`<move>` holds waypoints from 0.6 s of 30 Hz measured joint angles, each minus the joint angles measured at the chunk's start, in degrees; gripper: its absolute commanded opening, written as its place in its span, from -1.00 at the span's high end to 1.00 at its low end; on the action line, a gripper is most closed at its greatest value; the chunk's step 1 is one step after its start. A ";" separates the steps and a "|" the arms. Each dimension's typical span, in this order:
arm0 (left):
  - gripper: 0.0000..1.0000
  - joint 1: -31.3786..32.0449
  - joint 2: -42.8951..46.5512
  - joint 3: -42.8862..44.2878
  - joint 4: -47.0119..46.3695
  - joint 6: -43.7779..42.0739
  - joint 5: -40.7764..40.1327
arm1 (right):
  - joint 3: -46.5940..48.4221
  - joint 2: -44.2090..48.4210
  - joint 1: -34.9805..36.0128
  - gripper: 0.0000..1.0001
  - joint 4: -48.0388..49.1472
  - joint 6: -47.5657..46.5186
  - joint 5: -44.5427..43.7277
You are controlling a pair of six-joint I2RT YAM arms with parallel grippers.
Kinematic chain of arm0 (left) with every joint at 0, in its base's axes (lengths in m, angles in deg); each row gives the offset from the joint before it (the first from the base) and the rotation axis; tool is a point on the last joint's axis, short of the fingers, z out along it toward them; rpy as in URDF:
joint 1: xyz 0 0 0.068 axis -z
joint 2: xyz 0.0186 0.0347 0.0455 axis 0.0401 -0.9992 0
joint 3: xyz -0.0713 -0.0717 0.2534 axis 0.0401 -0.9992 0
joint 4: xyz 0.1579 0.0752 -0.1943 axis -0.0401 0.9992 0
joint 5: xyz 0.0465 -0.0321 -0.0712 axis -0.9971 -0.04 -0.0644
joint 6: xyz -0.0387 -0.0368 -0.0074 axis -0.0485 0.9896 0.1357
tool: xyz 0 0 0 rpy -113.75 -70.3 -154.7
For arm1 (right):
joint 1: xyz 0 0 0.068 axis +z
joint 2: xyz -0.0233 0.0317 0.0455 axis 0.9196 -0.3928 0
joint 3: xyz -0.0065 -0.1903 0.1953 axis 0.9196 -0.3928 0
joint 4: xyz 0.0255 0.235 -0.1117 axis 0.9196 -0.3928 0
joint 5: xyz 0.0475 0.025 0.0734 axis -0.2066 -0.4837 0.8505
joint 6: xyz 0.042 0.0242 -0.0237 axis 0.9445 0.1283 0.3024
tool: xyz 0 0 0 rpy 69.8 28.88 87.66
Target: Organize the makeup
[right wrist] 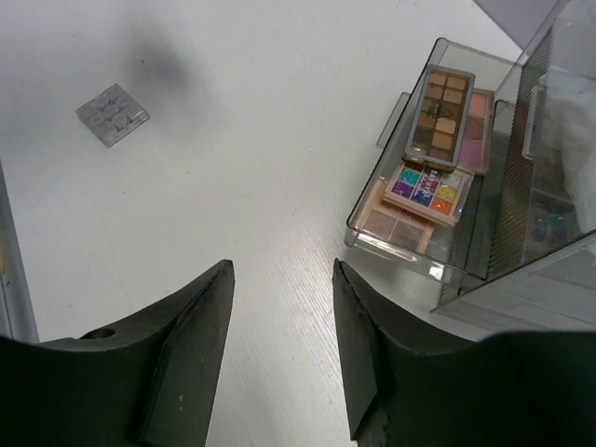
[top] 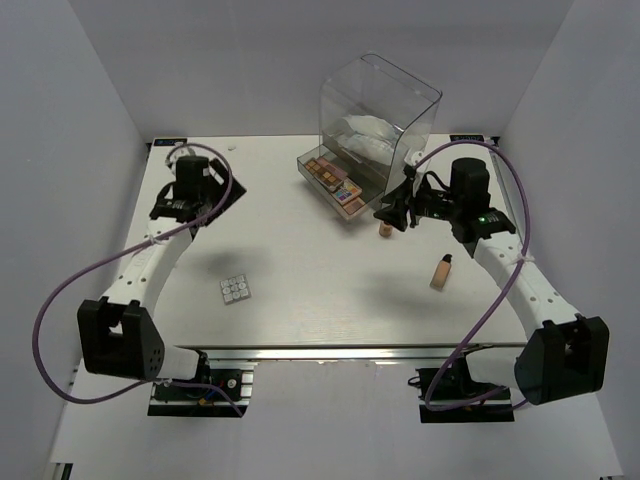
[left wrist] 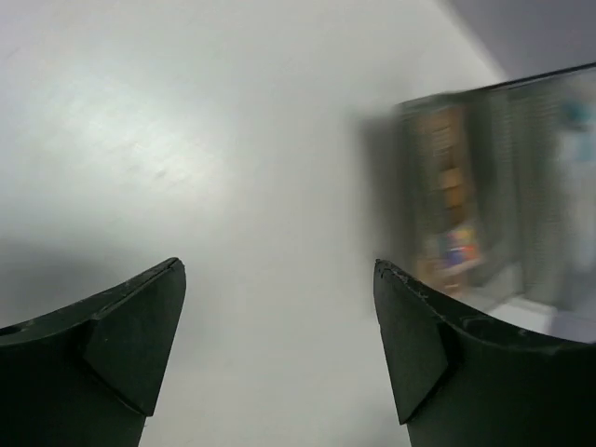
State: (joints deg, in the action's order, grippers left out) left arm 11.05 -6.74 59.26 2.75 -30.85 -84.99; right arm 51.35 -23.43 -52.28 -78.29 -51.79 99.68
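Two bottles [top: 441, 271]: on table [top: 300, 320], right side
Left gripper [left wrist: 279, 279]: fingers apart, empty
Right gripper [right wrist: 282, 279]: fingers apart, empty
Grid palette [top: 236, 290]: table, left-centre
Drawer [right wrist: 391, 256]: out, holding palettes [right wrist: 442, 107]

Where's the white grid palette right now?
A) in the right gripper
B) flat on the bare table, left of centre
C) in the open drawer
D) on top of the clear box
B: the white grid palette lies alone on the table, well away from the open drawer, which holds other palettes.
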 measured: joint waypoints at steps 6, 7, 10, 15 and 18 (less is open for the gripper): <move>-0.82 1.01 1.68 -14.91 9.51 -3.85 -4.59 | 0.63 -3.02 0.07 -0.05 -2.27 -0.68 0.52; -0.83 1.14 1.70 -16.76 10.56 -4.04 -4.83 | 0.83 -3.43 0.09 -0.04 -2.73 -0.76 0.44; -0.87 1.16 1.95 -21.16 13.55 -4.70 -5.66 | 1.14 -4.39 0.24 -0.04 -4.02 -1.11 0.07; -0.91 1.27 3.10 -23.71 13.27 -6.25 -6.01 | 1.14 -4.52 0.46 -0.05 -4.76 -1.55 -1.16; -0.93 2.10 2.99 -25.75 11.74 -6.95 -5.46 | 1.14 -4.52 0.48 -0.05 -5.29 -1.77 -1.46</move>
State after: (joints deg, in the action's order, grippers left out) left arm 13.15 -3.75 33.52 14.49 -37.81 -90.46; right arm 52.49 -27.95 -51.80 -83.58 -53.56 98.22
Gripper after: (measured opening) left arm 0.962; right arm 0.524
